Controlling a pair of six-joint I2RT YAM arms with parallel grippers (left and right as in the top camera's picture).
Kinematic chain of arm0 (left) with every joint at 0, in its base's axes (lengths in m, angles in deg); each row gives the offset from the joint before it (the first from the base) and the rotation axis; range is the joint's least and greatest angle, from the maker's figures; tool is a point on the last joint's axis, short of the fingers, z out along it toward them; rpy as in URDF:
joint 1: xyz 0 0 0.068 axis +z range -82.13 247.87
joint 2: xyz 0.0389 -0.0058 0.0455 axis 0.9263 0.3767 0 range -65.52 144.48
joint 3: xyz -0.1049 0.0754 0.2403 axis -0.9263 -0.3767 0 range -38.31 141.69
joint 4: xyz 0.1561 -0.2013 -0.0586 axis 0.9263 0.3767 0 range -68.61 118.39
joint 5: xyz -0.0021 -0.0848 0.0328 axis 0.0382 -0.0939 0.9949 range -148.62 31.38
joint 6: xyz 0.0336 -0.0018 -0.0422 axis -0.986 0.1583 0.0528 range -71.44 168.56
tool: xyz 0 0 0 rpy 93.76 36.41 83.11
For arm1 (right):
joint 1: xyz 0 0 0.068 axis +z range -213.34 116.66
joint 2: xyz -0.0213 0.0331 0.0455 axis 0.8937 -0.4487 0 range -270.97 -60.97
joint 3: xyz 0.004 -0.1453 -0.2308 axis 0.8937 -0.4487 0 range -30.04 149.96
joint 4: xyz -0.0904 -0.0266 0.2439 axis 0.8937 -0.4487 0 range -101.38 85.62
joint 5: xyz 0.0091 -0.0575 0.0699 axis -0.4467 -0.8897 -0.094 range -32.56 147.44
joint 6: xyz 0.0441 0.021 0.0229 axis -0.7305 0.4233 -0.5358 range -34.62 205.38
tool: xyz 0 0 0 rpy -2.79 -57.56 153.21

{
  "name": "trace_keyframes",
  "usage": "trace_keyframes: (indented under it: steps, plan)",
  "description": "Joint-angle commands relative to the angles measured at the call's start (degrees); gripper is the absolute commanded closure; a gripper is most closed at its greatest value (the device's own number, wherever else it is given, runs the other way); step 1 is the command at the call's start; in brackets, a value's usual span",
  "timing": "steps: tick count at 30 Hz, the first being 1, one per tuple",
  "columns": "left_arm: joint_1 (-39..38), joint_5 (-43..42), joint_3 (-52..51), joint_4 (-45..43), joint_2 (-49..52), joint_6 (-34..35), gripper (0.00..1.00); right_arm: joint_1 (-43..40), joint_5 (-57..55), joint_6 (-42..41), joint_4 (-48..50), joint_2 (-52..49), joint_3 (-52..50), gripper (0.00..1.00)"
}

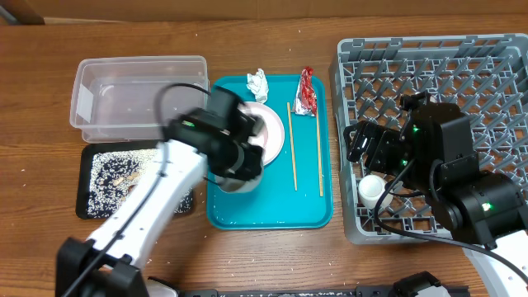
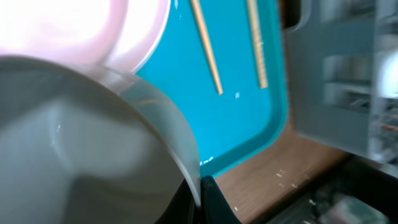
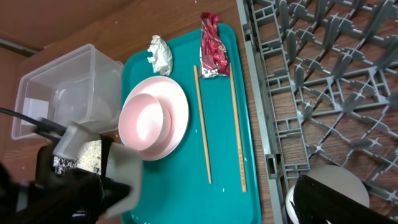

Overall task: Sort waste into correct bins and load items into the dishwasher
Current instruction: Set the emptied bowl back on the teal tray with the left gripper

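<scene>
Clear tub (image 1: 124,99) sits far left, with the black tray (image 1: 80,181) in front of it holding food scraps (image 1: 115,173). The left gripper (image 2: 200,193) pinches the rim of the pale bowl (image 2: 81,143) over the left side of the teal tray (image 1: 272,210), beside the pink plate (image 3: 146,121). Chopsticks (image 1: 292,148) lie front-to-back, between the bowl and the dish rack (image 1: 495,74). The rack is to the bowl's right, but a release onto the teal tray's front left looks likely. The right gripper (image 1: 363,153), nearer the rack, is spread wide over the white cup (image 1: 371,190) in the rack.
</scene>
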Motion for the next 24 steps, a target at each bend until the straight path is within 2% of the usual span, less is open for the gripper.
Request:
trace_keyframes:
  steps: [1, 6, 7, 10, 14, 18, 20, 22, 24]
  plan:
    - [-5.46, 14.45, -1.27, -0.68, 3.69, 11.82, 0.96, -0.22, -0.83, -0.39, 0.02, 0.15, 1.07, 0.0]
    - [-7.69, 15.74, -1.25, -3.52, 7.26, 13.07, 0.93, -0.22, -0.83, -0.39, 0.09, 0.15, 1.07, 0.0]
    - [-7.67, 15.58, -1.25, -3.91, 7.28, 13.33, 0.89, -0.22, -0.83, -0.39, 0.09, 0.15, 1.07, 0.0]
    - [-7.56, 14.93, -0.48, -3.85, 7.1, 14.27, 0.66, -0.22, -0.85, -0.39, 0.09, 0.15, 1.07, 0.0]
    - [-7.56, 15.17, 5.11, 0.55, 7.1, 14.03, 0.46, -0.22, -1.14, -0.39, 0.13, 0.15, 1.07, 0.0]
    - [-7.56, 17.16, 13.22, 2.43, 7.13, 10.45, 0.39, -0.22, -1.29, -0.39, 0.5, 0.15, 1.07, 0.0]
    - [-7.52, 21.09, 16.81, 1.53, 7.13, 9.55, 0.33, -0.22, -1.4, -0.39, 0.5, 0.15, 1.07, 0.0]
    - [-7.23, 27.06, 19.23, -1.2, 7.13, 8.7, 0.3, -0.22, -1.42, -0.39, 0.48, 0.15, 1.07, 0.0]
    - [-6.19, 31.36, 19.89, -6.88, 7.19, 5.07, 0.3, -0.22, -1.42, -0.42, 0.48, 0.15, 1.07, 0.0]
